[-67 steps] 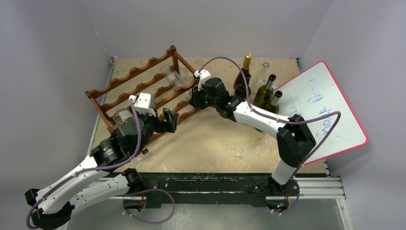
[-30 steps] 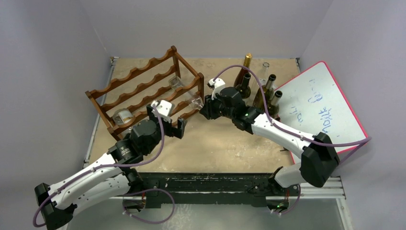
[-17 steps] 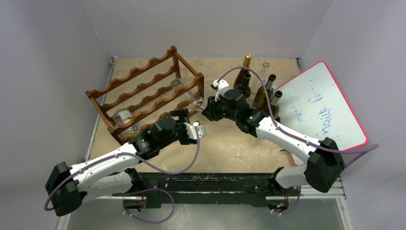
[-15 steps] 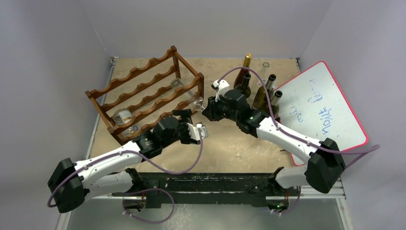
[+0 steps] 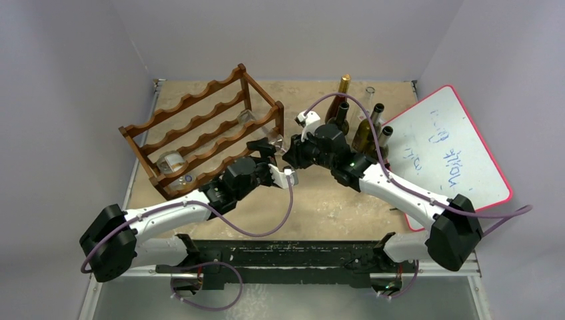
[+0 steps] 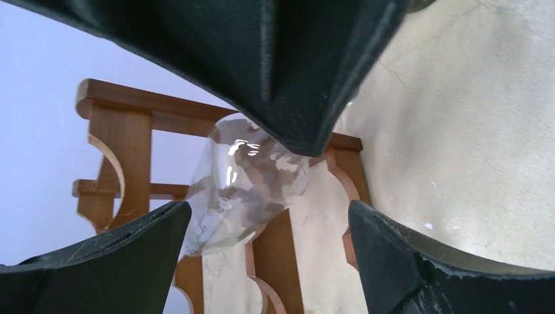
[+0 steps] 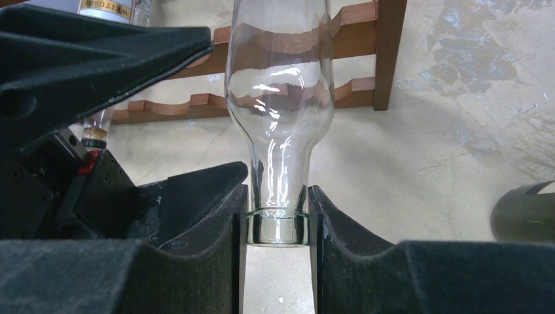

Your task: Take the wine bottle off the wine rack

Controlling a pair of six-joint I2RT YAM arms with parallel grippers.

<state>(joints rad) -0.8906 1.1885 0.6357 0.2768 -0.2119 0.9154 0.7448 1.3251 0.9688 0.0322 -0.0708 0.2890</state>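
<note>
i am clenching my right gripper (image 7: 276, 216) on the neck of the clear glass wine bottle (image 7: 280, 85), its body lying in the dark reddish-brown wooden wine rack (image 5: 200, 127) toward the worktop's (image 5: 320, 200) far left corner, my left gripper (image 6: 265, 222) gaping alongside, so the pull-out is remaining.

back left on the table (image 5: 320, 200), set at an angle: wine rack (image 5: 200, 123). in its right end, lying down: clear wine bottle (image 7: 280, 85), neck poking out past the end post. around that neck, just right of the rack: right gripper (image 7: 277, 222). just in front, close beside it: left gripper (image 6: 266, 209). in the rack's left end: a second bottle (image 5: 172, 162). behind the right arm: upright bottles (image 5: 363, 127). far right: whiteboard (image 5: 453, 150).
</note>
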